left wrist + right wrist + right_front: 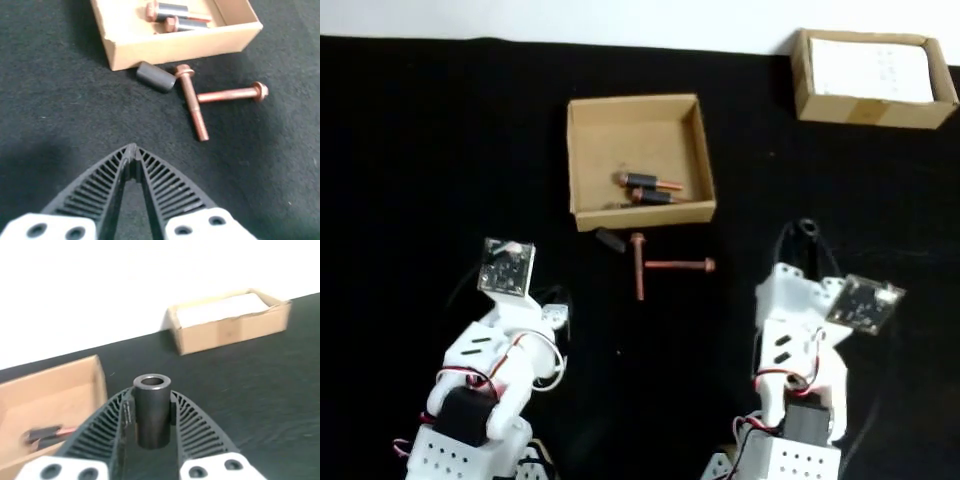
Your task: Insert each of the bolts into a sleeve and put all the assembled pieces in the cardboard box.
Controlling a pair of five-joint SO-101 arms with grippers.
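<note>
The open cardboard box (582, 160) holds three bolts fitted into dark sleeves (650, 187). Just in front of it on the black table lie a loose black sleeve (156, 76) and two copper bolts (192, 102) (232, 93), whose shafts meet in a T. My left gripper (131, 150) is shut with nothing in it, well short of those parts. My right gripper (151, 394) is shut on a second black sleeve (151, 410), held upright off the table. It sits to the right of the bolts (807, 235).
A second cardboard box (868, 78) with white contents stands at the far right corner. A pale wall runs behind the table's far edge. Black tabletop stretches to the left of the box and between the two arms.
</note>
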